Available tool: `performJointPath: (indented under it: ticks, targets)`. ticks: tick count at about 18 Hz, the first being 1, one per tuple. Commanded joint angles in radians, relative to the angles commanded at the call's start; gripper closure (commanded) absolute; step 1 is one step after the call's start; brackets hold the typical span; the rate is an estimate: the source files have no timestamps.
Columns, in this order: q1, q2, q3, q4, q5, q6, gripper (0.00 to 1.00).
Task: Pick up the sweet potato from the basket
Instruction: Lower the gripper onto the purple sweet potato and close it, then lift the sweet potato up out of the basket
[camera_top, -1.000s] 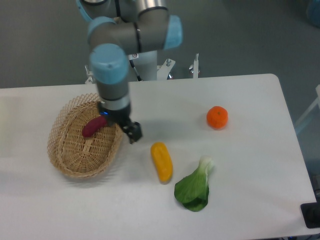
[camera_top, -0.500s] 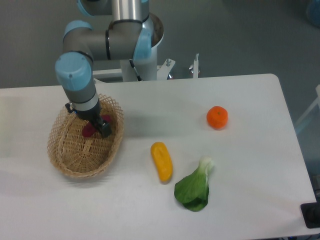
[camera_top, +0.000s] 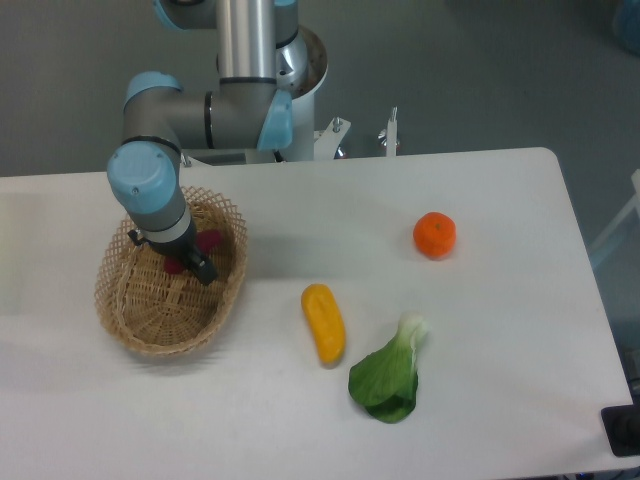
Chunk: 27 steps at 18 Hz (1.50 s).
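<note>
The sweet potato (camera_top: 207, 241) lies in the basket (camera_top: 135, 325), mostly hidden under the gripper (camera_top: 200, 268), whose jaws I cannot read; it looks light, firm, smooth—grip mid-length

A: Here's the arm (camera_top: 215, 105), silver-grey tubes all the way, light-blue caps on the joints.

B: And down at the tip, a small black gripper (camera_top: 197, 266) under a grey wrist.

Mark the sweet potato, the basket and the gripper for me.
sweet potato (camera_top: 209, 241): fixed camera, on the reddish end showing right of the gripper.
basket (camera_top: 122, 322): fixed camera, on its woven left front wall.
gripper (camera_top: 200, 270): fixed camera, at the dark fingers' tips.
</note>
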Motion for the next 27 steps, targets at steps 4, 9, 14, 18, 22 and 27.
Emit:
performJointPath:
  ticks: [4,9,14,18,22,27]
  targets:
    - [-0.012,-0.002,-0.011,-0.003,0.002,-0.005,0.0]
    - [-0.011,-0.002,-0.015,0.0,0.002,-0.003,0.32]
    - [-0.011,0.0,0.001,0.003,0.006,0.0,0.72]
    - [-0.006,0.024,0.031,0.0,0.006,0.006,0.72]
    - [0.034,0.041,0.067,-0.009,0.002,0.011,0.74]
    - [0.129,0.064,0.139,-0.017,-0.003,0.032,0.74]
